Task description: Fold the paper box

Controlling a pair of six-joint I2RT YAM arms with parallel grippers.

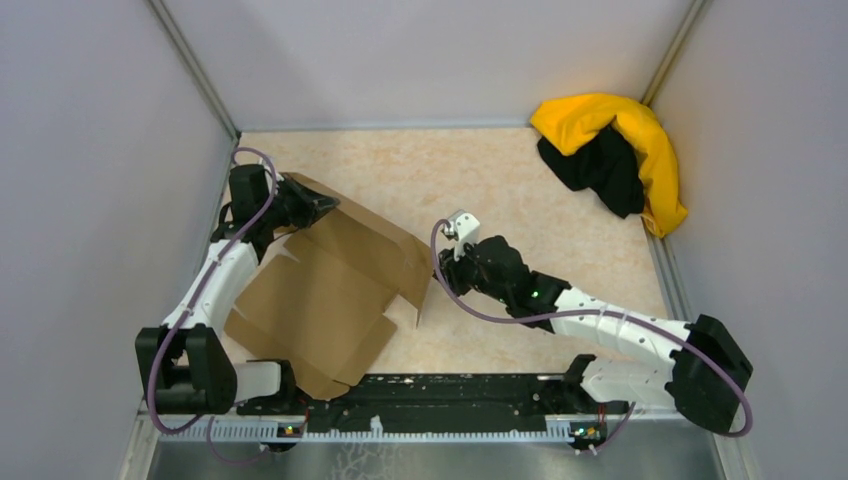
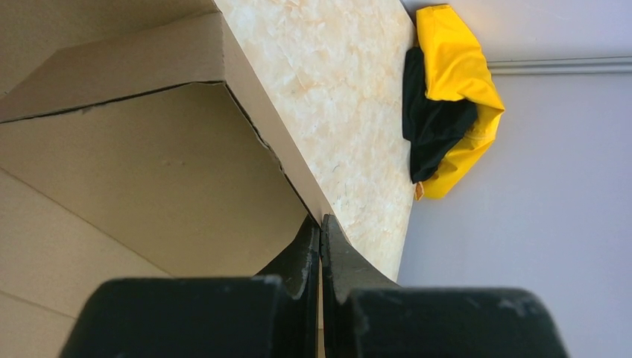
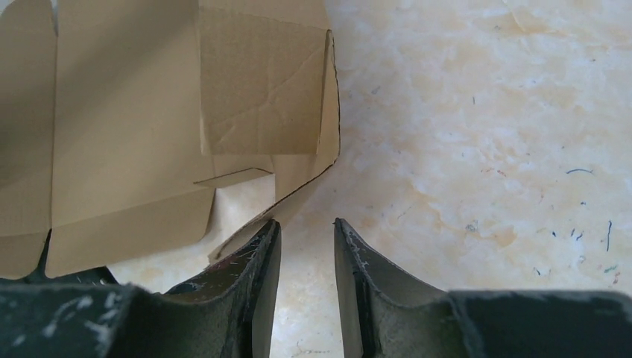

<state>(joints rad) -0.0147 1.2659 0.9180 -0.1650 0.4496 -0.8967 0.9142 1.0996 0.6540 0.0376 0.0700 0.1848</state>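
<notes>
On your left gripper (image 2: pixel 322 222) the jaws are clenched on the far corner of the paper box (image 1: pixel 320 290), apparently to keep that panel raised off the desk (image 1: pixel 520 190); on your right gripper (image 3: pixel 305 231) they stand parted and empty just beside the box's right flap, likely lined up to take it. The sheet sits left of centre, only partly folded.

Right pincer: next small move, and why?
Probably nudge the right pincer toward the near flap of the box and close. Its jaws are open and empty, with the flap edge just outside them, while the left pincer pinches the far corner.
</notes>
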